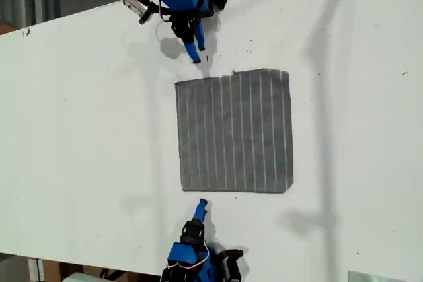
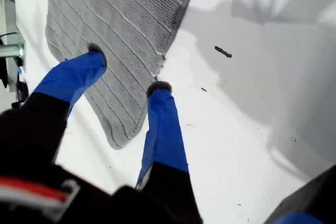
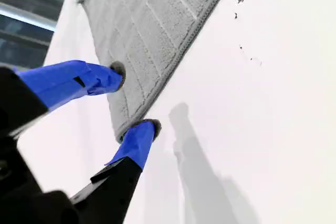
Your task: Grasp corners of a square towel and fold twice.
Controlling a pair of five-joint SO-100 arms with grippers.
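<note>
Towel (image 1: 234,130): lying flat and unfolded on the white tabletop (image 1: 86,130), between the two arms.
My first gripper (image 2: 127,69): tool is standing spread, one fingertip (image 2: 97,51) over the cloth, the other at its edge, just past a rounded corner (image 2: 121,140).
My second gripper (image 3: 134,98): tool is gaping wide, straddling another corner (image 3: 122,129).
Arms: the upper arm (image 1: 188,4) and the lower arm (image 1: 195,249) are each pointing at a towel corner on the exterior view's left; I cannot tell which is first.
Wrist views only: ribbed weave and hem.
</note>
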